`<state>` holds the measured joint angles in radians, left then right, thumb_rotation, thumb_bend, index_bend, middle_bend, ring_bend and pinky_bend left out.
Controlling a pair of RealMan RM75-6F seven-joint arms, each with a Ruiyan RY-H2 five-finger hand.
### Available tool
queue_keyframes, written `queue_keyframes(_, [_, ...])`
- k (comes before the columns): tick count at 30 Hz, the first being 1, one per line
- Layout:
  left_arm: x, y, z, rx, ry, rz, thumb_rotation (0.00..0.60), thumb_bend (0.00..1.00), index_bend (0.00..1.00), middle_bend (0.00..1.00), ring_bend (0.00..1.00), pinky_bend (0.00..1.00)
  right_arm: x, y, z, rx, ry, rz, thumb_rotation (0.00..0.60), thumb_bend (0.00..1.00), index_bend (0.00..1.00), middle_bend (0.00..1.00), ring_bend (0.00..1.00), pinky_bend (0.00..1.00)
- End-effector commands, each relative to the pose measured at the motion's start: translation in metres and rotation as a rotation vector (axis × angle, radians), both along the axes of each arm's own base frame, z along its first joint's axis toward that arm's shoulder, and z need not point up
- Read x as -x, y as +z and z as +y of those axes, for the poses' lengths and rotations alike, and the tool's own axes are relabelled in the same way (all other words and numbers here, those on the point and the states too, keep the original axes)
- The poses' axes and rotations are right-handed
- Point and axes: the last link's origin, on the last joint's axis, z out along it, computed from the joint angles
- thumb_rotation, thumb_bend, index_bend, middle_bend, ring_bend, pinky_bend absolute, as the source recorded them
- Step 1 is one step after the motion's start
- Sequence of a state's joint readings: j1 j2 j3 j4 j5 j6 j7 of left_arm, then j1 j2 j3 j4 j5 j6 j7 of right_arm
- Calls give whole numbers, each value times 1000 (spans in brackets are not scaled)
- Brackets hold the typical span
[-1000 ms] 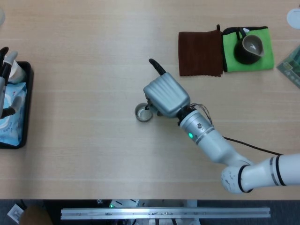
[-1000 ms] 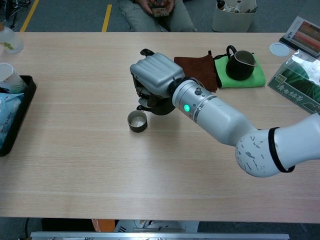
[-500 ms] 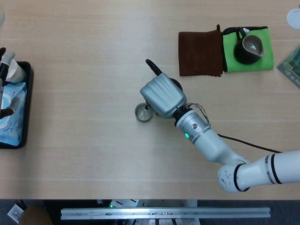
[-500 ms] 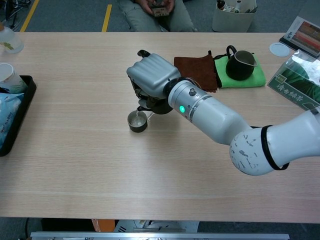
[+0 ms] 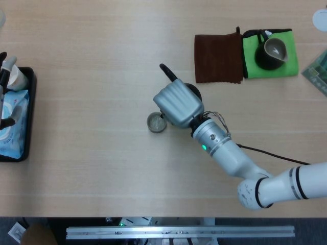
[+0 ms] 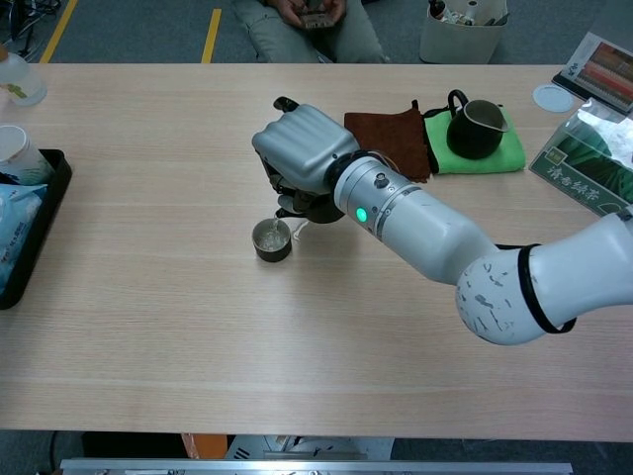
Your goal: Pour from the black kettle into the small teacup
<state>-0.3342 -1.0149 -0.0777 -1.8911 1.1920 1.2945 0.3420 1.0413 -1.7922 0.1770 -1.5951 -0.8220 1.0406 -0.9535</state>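
Small teacup [image 5: 156, 122] sits on the table [image 5: 92, 66] just left of frame centre in the head view; in the chest view it's at centre-left [image 6: 271, 239], with a light glint inside, contents can't be judged. Black kettle [image 5: 189, 91] is directly right of the cup and mostly hidden under the right hand [image 5: 178, 103]; only a dark body edge and a thin black handle or spout tip sticking out toward the upper left are visible. In the chest view the kettle [image 6: 315, 210] shows as a dark mass beneath the hand's fingers, its low edge right above the cup rim; contact can't be told. Right hand [image 6: 302, 148] is wrapped over the kettle and gripping it, back of the hand facing up; its arm runs off to the lower right of both frames.

Left hand: partly visible at the left edge of the head view, over the tray.

Farther out: brown cloth [image 5: 218, 57] upper right of centre, green cloth [image 5: 254, 58] touching its right side with a dark pitcher [image 5: 273, 52] standing on it. Black tray [image 5: 28, 117] at the left edge holds a blue-white packet [image 5: 12, 125]. Chest view's right edge shows a green box [image 6: 586, 170].
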Motion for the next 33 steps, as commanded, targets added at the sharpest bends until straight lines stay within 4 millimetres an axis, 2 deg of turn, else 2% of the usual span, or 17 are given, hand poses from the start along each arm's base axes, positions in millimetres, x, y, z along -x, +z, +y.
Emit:
queue_keyframes(1, [0,0,0,-1,-1,0,600,295,0,41,0,43,0,0,0,1,1,2,589,285,1000,989,927,46])
queue_keyframes(16, [-1,-2,1,2,-2,0,600,295,0,41,0,43,-1,0,2,3,2,-4,590,285,1000,988,927,46])
queue_keyframes(33, [-2,-3,1,8,-6,2,600,295,0,41,0,43,16,1,10,-8,-120,-213,592,282,1000,989,927,46])
